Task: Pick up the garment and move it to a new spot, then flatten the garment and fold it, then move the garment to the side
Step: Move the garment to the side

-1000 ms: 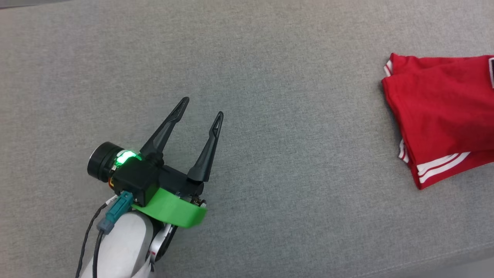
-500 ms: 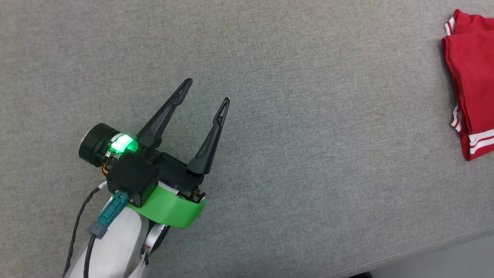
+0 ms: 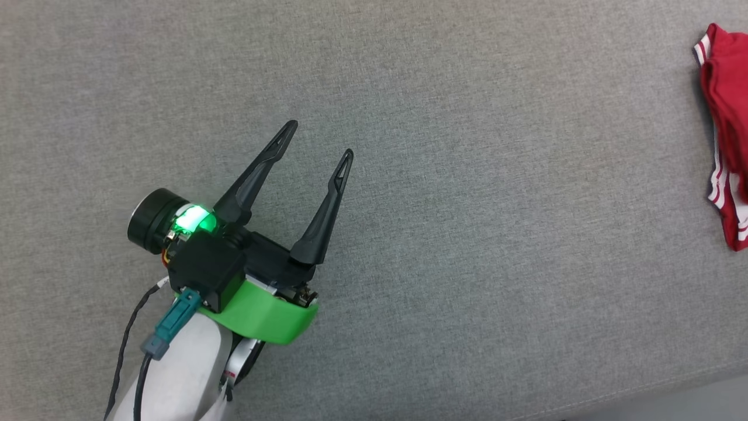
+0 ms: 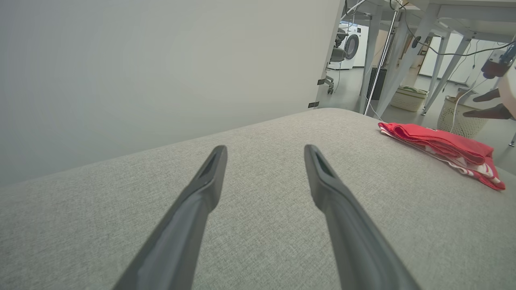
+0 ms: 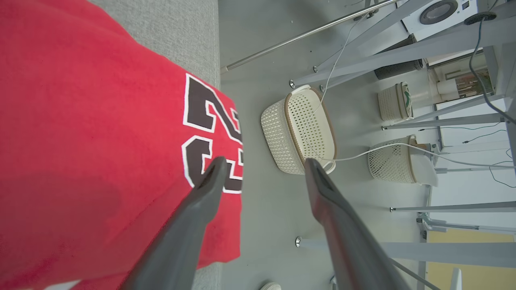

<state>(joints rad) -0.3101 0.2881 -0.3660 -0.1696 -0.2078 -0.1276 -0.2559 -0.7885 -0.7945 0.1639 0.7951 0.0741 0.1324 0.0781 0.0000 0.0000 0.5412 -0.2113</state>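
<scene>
The garment (image 3: 727, 117) is a folded red jersey with white-striped trim, cut off by the right edge of the head view. It lies flat near the far right end of the grey surface in the left wrist view (image 4: 443, 145). My left gripper (image 3: 320, 139) hovers open over bare grey fabric, far left of the jersey, with nothing between its fingers (image 4: 265, 149). My right gripper (image 5: 265, 160) is open above the jersey's edge, where the black "23" lettering (image 5: 209, 133) shows. One finger crosses the lettering and the other is over the floor.
The grey padded surface (image 3: 467, 234) ends at a front edge at the lower right (image 3: 672, 389). Beyond its end stand white perforated baskets (image 5: 298, 129) (image 5: 393, 163), cables and grey table legs (image 4: 407, 52). A pale wall (image 4: 161, 60) runs behind the surface.
The jersey has slid toward the picture's right edge. The left gripper stays open over the same bare patch.
</scene>
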